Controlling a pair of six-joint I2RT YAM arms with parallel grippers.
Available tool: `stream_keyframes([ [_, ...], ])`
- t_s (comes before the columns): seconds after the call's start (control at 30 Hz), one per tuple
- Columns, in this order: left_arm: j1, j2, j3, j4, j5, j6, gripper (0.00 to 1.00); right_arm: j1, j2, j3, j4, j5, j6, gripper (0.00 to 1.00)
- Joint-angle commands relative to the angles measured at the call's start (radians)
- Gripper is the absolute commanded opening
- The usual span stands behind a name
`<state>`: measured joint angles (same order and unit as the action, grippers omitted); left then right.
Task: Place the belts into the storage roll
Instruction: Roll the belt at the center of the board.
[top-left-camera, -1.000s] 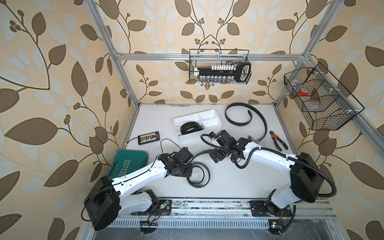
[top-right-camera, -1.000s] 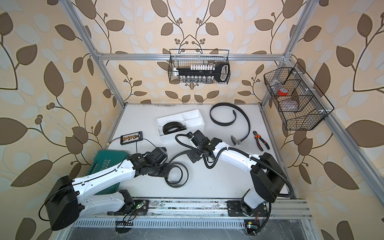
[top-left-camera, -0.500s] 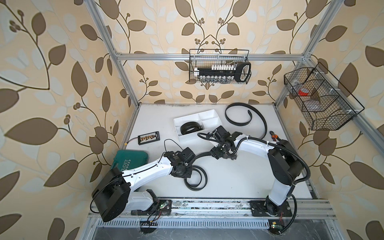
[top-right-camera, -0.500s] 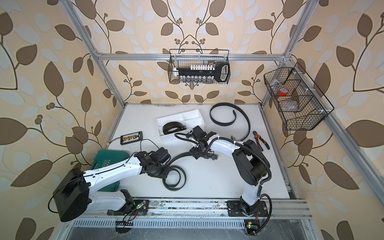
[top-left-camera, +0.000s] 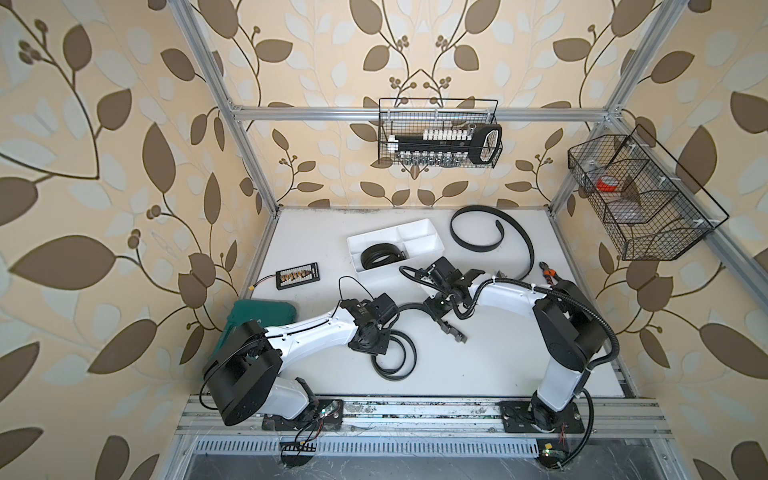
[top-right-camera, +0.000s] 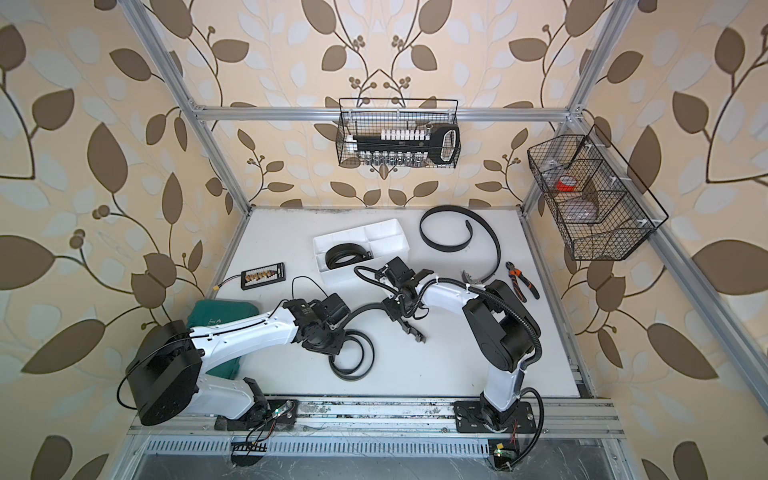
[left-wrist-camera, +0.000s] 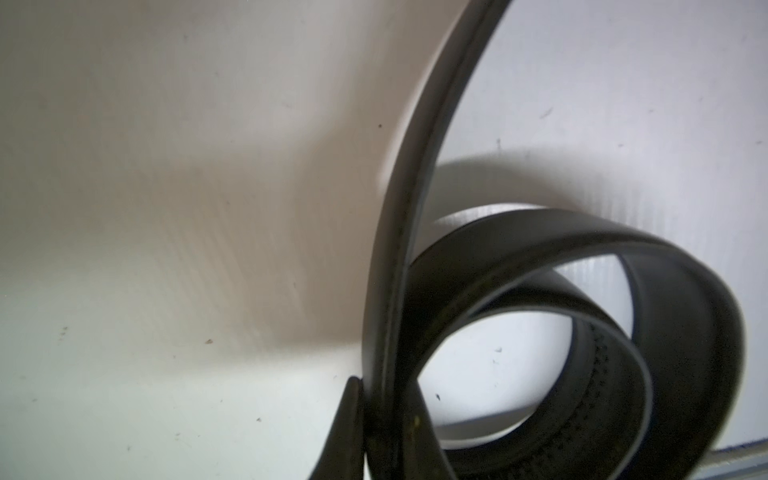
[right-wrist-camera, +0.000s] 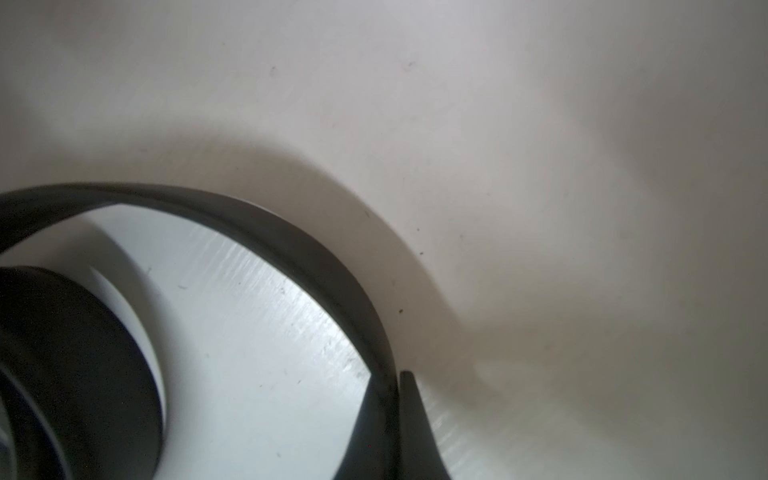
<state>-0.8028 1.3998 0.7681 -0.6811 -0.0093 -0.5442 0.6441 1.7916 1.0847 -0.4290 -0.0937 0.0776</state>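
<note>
One black belt (top-left-camera: 390, 376) (top-right-camera: 351, 376) lies partly coiled on the white table at the front centre. My left gripper (top-left-camera: 376, 345) (top-right-camera: 328, 345) (left-wrist-camera: 384, 415) is shut on its strap (left-wrist-camera: 415, 187) beside the coil. The strap arcs right to my right gripper (top-left-camera: 436, 309) (top-right-camera: 395, 309) (right-wrist-camera: 392, 399), shut on the same belt (right-wrist-camera: 291, 237) close above the table. The storage roll (top-left-camera: 419, 245) (top-right-camera: 382, 237), a white divided tray, sits behind with a coiled belt (top-left-camera: 380, 255) (top-right-camera: 345, 255) in its front left compartment. Another belt (top-left-camera: 473, 247) (top-right-camera: 440, 248) lies loosely curled at the back right.
Orange-handled pliers (top-left-camera: 548, 274) (top-right-camera: 521, 282) lie at the right edge. A green case (top-left-camera: 257, 316) (top-right-camera: 220, 316) and a black bit holder (top-left-camera: 297, 275) (top-right-camera: 264, 275) sit on the left. Wire baskets (top-left-camera: 438, 139) (top-left-camera: 640, 195) hang on the back and right walls.
My right gripper was open a second ago and has closed on the belt's strap, its arm folding back. The left gripper kept its grip and shifted slightly.
</note>
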Motion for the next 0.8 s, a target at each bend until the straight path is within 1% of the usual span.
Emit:
stream_keyframes([
  [0.0, -0.032, 0.034, 0.010, 0.012, -0.025, 0.021, 0.10, -0.027, -0.044, -0.061, 0.007, 0.038, 0.145, 0.00],
  [0.07, -0.060, 0.077, 0.016, 0.009, -0.045, 0.015, 0.10, -0.039, -0.065, -0.078, 0.019, 0.046, 0.204, 0.00],
  [0.17, -0.091, 0.104, 0.026, 0.005, -0.069, 0.003, 0.10, -0.054, -0.091, -0.097, 0.032, 0.041, 0.251, 0.00],
  [0.27, -0.113, 0.126, 0.030, 0.012, -0.075, -0.006, 0.13, -0.060, -0.101, -0.097, 0.033, 0.028, 0.262, 0.00],
  [0.5, -0.145, 0.167, 0.032, 0.040, -0.083, -0.026, 0.16, -0.083, -0.125, -0.109, 0.027, 0.032, 0.275, 0.00],
  [0.63, -0.151, 0.179, 0.022, 0.050, -0.075, -0.029, 0.21, -0.117, -0.147, -0.134, 0.026, 0.034, 0.283, 0.00],
  [0.77, -0.159, 0.179, 0.018, 0.049, -0.075, -0.032, 0.23, -0.161, -0.173, -0.166, 0.029, 0.036, 0.286, 0.00],
])
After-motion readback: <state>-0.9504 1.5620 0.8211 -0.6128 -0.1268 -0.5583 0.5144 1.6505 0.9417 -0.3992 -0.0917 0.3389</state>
